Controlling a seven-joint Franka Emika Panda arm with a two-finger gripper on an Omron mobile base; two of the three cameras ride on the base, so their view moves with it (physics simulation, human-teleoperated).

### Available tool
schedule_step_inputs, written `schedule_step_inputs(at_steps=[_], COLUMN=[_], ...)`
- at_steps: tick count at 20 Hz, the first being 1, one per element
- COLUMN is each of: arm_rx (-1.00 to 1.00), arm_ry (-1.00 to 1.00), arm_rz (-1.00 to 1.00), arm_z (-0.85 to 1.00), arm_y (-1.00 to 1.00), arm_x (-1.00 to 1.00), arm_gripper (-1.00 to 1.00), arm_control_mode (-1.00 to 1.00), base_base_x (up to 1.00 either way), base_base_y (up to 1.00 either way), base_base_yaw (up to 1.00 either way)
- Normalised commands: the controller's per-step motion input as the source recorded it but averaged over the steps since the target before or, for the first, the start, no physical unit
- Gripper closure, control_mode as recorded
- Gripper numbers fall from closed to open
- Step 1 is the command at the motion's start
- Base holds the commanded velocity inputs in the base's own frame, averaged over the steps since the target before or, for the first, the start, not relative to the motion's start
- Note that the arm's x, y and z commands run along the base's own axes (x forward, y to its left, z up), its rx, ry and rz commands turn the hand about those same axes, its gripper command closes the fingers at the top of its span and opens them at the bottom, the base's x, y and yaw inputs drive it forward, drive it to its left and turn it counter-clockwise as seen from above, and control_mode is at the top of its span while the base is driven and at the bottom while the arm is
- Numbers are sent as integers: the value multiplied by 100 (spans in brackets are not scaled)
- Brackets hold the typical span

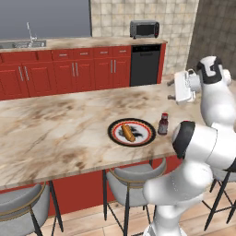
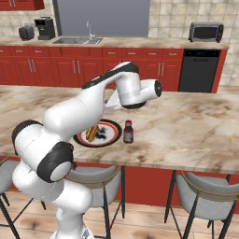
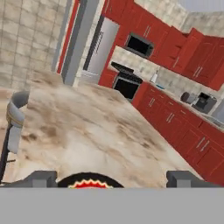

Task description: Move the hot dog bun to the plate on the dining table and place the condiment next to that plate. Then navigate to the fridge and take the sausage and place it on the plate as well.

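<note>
Marble dining table (image 1: 55, 133), bun (image 1: 127, 132) on plate (image 1: 146, 136), condiment (image 1: 163, 123) beside; jaws wide apart, empty.

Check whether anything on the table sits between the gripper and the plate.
Nothing visible does. The open gripper hangs well away from the plate, with only bare dining table beyond it. The condiment stands off to the plate's side, the hot dog bun on the plate.

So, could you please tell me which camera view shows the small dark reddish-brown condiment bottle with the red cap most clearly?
The left base view: the condiment bottle stands unobstructed, just right of the black-rimmed plate. The right base view shows it too, beneath the arm.
</note>
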Motion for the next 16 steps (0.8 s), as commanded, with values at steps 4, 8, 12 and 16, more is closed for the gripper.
schedule_step_inputs(at_steps=[4, 8, 12, 16], arm_rx=[-20, -12, -2, 0], arm_ry=[-6, 9, 27, 38], arm_rz=[-3, -25, -44, -52], arm_z=[88, 61, 34, 3], arm_y=[85, 76, 47, 9], arm_x=[-68, -67, -63, -56], arm_gripper=[-100, -100, -100, -100], arm_control_mode=[-100, -100, -100, -100], base_base_x=[0, 0, 0, 0], base_base_y=[0, 0, 0, 0], base_base_yaw=[0, 0, 0, 0])
